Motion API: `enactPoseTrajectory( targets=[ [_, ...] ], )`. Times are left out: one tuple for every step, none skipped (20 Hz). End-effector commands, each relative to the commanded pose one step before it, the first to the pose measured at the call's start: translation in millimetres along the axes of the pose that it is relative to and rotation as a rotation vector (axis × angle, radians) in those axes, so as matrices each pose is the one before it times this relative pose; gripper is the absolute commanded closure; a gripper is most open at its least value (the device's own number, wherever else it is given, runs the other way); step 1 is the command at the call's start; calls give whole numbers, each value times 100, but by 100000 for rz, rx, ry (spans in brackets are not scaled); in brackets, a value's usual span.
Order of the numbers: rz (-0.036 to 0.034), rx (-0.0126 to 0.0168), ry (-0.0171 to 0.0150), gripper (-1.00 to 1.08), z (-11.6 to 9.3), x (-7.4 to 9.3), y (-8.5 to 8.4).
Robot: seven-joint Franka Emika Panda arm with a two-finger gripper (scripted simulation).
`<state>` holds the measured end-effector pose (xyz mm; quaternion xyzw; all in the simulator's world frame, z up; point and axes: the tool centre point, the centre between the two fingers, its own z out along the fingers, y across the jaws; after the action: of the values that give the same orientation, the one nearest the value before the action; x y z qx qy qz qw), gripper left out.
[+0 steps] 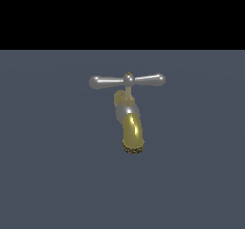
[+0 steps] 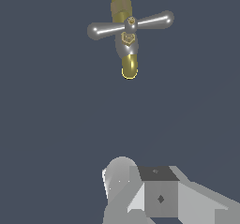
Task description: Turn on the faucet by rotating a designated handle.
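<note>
The faucet stands on the dark grey floor, its brass-yellow curved spout ending in a dark mesh tip. On top lies the handle, a slim silver crossbar with two bulb-ended arms and a small brass knob at its centre. The wrist view looks down on the faucet and the handle. My gripper shows only as pale grey blocks at the picture's edge, well apart from the faucet and touching nothing. Its finger gap is not visible. The exterior view does not show the gripper.
A flat dark grey floor surrounds the faucet on all sides. A black band fills the exterior view above the floor's far edge.
</note>
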<state>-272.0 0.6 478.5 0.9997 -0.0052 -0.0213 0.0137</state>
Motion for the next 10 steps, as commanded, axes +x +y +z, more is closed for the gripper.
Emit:
enactPoseTrajectory(
  targets=[
    [0,0,0,108,0,0,1],
    [69,1,1,108,11,6,-8],
    [138,6,1,108,33,20,-40],
    [276,12,2,108,54,32,-53],
    [378,17,2,108,76,45,-77],
    [483,21,3,108,98,58,-100],
    [593,26,4,108,120,71,-121],
    [704,31,4,108,142,84,-143],
    [807,36,5,108,164,97,-167],
    [920,41,6,108,186,111,-188]
  ],
)
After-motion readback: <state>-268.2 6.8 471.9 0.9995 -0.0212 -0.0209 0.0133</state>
